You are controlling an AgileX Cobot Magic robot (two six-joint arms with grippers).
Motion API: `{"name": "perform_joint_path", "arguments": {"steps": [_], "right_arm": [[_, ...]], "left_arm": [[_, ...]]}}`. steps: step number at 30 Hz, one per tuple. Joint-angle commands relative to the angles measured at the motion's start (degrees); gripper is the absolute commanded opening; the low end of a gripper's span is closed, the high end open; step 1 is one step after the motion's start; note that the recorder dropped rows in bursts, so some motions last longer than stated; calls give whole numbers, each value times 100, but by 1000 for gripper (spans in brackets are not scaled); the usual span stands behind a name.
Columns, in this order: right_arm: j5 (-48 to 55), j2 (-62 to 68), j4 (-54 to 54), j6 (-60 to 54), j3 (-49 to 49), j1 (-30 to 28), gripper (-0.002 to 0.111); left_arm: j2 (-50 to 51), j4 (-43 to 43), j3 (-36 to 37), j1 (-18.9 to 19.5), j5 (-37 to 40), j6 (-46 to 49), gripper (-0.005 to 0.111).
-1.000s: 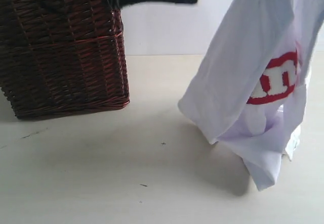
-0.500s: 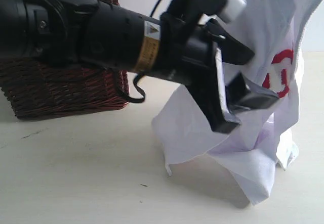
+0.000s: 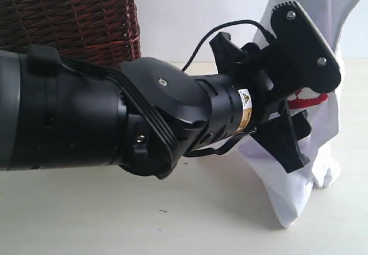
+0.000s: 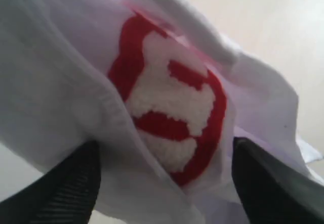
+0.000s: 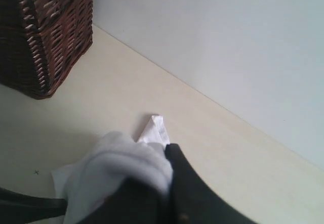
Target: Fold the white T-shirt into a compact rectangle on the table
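Note:
The white T-shirt hangs bunched at the right of the exterior view, its lower end touching the table. Its red-outlined fuzzy lettering fills the left wrist view. My left gripper reaches in from the left and stands open, with one black finger on each side of the lettered cloth. In the right wrist view my right gripper is shut on a bunch of the white T-shirt well above the table. That gripper is outside the exterior view.
A dark brown wicker basket stands at the back left on the table, also seen as the basket in the right wrist view. My bulky black left arm crosses the left and middle. A pale wall backs the table.
My left arm has swung in from the upper left and lowered across the view, bringing its gripper onto the hanging shirt at the lettering. The shirt's lower folds have drawn in to the right.

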Motion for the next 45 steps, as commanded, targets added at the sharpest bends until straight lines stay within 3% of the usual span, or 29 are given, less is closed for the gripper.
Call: {"name": "perform_joint_path", "arguments": {"steps": [1, 3, 6, 8, 10, 11, 13, 18, 22, 27, 29, 35, 37, 40, 45], "right_arm": [[-179, -22, -29, 65, -57, -3, 0], [-179, -22, -29, 146, -57, -3, 0], [-179, -22, -29, 169, -57, -3, 0], [-157, -22, -29, 170, -57, -3, 0], [-118, -22, -29, 170, -57, -3, 0], [-120, -33, -29, 170, -57, -3, 0], [-97, -45, -52, 170, -57, -3, 0], [-46, -93, -853, 522, -57, -3, 0], [65, -211, -960, 622, -57, -3, 0], [479, -595, -2037, 935, -57, -3, 0], [472, -897, -2145, 1075, -57, -3, 0], [411, -1627, -952, 581, -57, -3, 0], [498, -1853, -1279, 588, -167, -3, 0], [746, -2044, -1439, 809, -643, -3, 0], [1026, -2084, -633, 799, -1395, -3, 0]], "left_arm": [[-63, -711, -14, -17, -111, -248, 70], [-58, -421, -14, -17, 8, -491, 70], [34, 40, -14, 30, 774, -848, 70], [67, 113, -28, 127, 785, -1110, 64], [67, 113, -54, 256, 886, -1110, 43], [57, 113, -57, 322, 1040, -1110, 22], [-40, 113, -57, 397, 1183, -908, 1], [-736, 113, -57, 523, 1248, -436, 0], [-1346, 113, -57, 962, 988, -436, 0], [-1928, -215, -57, 1708, -777, -485, 0], [-2222, -214, -57, 1731, -1032, -485, 0], [-3056, -245, -82, 1721, -1796, -480, 0], [-3226, -245, -82, 1711, -2105, -504, 0], [-3460, -231, -97, 1711, -2098, -504, 0], [-3665, -208, -261, 1711, -2098, -504, 0]]}}
